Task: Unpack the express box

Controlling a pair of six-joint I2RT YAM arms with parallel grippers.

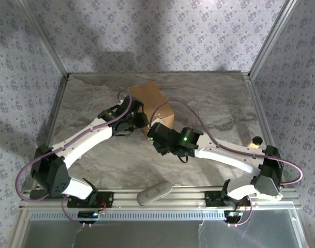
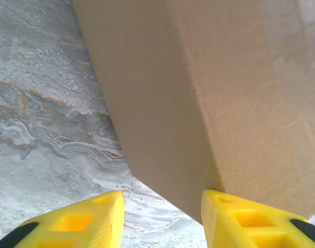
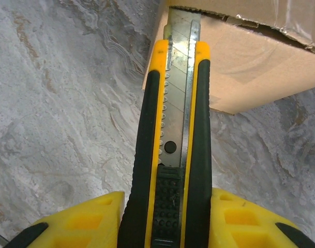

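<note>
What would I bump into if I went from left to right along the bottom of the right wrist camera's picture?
yellow finger → utility knife, pinched in the middle → other yellow finger

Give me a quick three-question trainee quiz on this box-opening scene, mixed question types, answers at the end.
1. True or false: the left gripper holds the knife.
2. The knife's blade is: A) retracted, B) extended toward the box, C) snapped off.
3. Fill in: the left gripper's jaws stand ___.
Key: 1 false, the right gripper holds it; 2 B; 3 open.
</note>
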